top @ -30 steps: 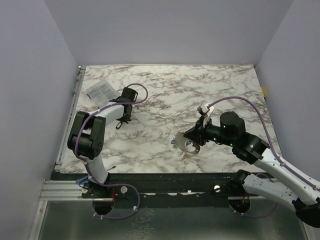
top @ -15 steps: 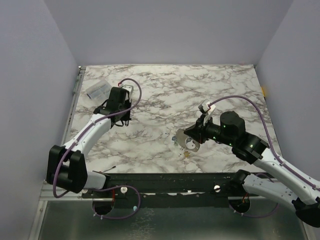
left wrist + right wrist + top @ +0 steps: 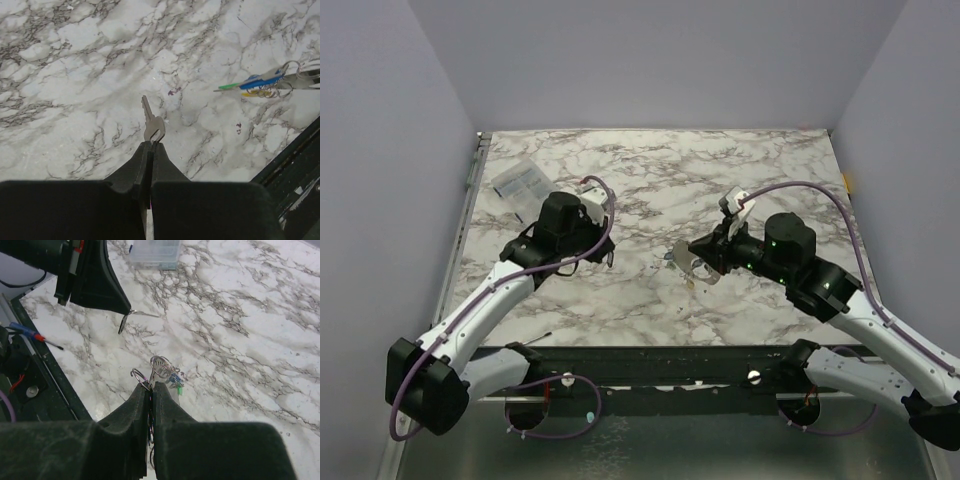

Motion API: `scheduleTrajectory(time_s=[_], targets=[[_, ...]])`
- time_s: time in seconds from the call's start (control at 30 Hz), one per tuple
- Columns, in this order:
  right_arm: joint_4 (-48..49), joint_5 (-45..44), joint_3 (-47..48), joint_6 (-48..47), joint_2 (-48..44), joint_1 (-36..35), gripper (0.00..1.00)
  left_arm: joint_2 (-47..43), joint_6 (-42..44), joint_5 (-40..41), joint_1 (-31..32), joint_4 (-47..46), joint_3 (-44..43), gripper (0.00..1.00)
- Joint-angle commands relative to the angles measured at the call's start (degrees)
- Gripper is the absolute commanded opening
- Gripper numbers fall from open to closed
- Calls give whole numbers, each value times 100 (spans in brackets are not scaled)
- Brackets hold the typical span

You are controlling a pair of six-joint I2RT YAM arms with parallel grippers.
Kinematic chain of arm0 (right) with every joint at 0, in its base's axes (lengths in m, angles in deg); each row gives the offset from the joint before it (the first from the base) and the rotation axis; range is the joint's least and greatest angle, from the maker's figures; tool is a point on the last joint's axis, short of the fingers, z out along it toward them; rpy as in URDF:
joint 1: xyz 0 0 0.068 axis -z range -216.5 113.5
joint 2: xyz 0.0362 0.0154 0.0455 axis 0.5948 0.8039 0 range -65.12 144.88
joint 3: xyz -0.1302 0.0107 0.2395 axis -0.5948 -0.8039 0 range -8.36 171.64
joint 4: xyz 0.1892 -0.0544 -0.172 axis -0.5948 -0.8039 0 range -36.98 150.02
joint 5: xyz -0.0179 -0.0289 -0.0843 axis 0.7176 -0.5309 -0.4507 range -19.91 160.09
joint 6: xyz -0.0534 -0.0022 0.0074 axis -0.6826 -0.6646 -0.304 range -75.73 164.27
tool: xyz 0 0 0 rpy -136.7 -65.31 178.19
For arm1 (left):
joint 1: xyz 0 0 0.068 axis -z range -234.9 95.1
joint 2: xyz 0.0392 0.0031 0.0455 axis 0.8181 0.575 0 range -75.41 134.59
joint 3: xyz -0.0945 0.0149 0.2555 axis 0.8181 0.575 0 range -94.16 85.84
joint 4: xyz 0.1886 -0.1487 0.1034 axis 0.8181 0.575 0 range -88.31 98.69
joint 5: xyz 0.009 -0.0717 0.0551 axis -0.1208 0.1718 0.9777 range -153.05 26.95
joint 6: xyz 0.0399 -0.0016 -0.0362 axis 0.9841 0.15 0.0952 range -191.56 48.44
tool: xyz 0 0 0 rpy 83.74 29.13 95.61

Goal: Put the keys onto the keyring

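Note:
My left gripper (image 3: 151,144) is shut on the head of a plain silver key (image 3: 151,122), blade pointing away, above the marble. In the top view it (image 3: 606,257) is left of centre. My right gripper (image 3: 151,385) is shut on a wire keyring (image 3: 161,366), held off the table, with small green, blue and yellowish keys (image 3: 175,379) hanging at it. In the top view the right gripper (image 3: 698,256) and ring (image 3: 682,257) are at centre, a gap right of the left gripper. The coloured keys (image 3: 254,83) also show in the left wrist view.
A clear plastic packet (image 3: 517,181) lies at the table's back left, also in the right wrist view (image 3: 155,249). The table's black front rail (image 3: 650,360) runs along the near edge. A blue-and-red screwdriver (image 3: 30,334) lies on that rail.
My left arm has swung from the back left toward the centre, carrying the silver key. My right gripper has moved a little farther from the front edge with the keyring.

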Motion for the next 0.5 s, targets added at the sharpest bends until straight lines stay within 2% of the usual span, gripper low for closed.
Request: scheduleTrajectory(time_s=[0.0,0.07,0.13,0.33,0.47], targets=[[87,-166,196,-165,21,-23,1,-74,-4,745,239,-86,311,0],[86,-137,169,-166,37,-19,1,119,-201,1487,235,-95,392,0],[99,-123,120,-159,39,-25,1,354,-572,1792,262,-329,504,0],[59,-159,-28,-113,-43,-27,1,1035,-977,2991,949,-953,846,0],[10,-191,-112,-122,-123,-22,1,1467,-1310,3621,1270,-1076,970,7]])
